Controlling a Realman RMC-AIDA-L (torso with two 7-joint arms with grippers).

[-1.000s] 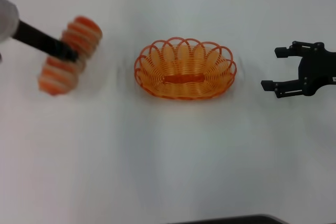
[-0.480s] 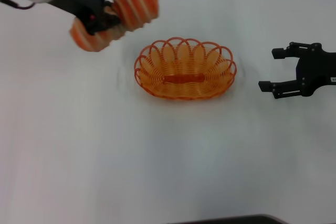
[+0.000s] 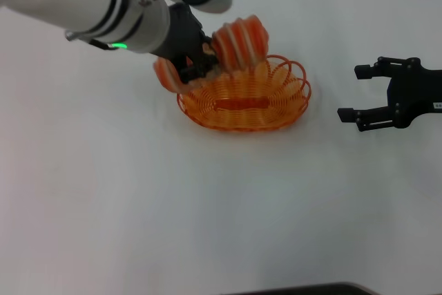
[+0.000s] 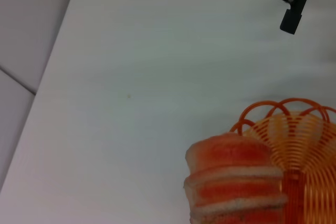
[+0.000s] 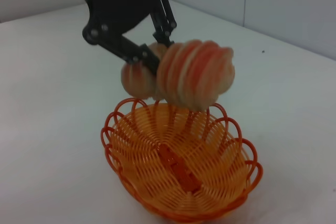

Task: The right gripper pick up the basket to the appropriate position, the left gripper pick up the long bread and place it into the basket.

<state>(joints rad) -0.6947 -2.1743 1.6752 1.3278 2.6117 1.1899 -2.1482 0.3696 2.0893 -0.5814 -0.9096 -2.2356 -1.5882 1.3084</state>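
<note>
The orange woven basket (image 3: 243, 101) sits on the white table at centre; it also shows in the right wrist view (image 5: 178, 169) and in the left wrist view (image 4: 302, 145). My left gripper (image 3: 197, 63) is shut on the long bread (image 3: 238, 41), a tan loaf with orange-red stripes, and holds it tilted just above the basket's far left rim. The bread also shows in the right wrist view (image 5: 197, 74) and in the left wrist view (image 4: 233, 182). My right gripper (image 3: 359, 94) is open and empty, to the right of the basket, apart from it.
The white table (image 3: 207, 212) is bare around the basket. In the left wrist view the table's edge (image 4: 47, 66) runs along a grey wall, and the right gripper's fingers (image 4: 294, 3) show far off.
My left arm has carried the bread from the far left, up and rightward, to over the basket's left rim. The right gripper has barely moved.
</note>
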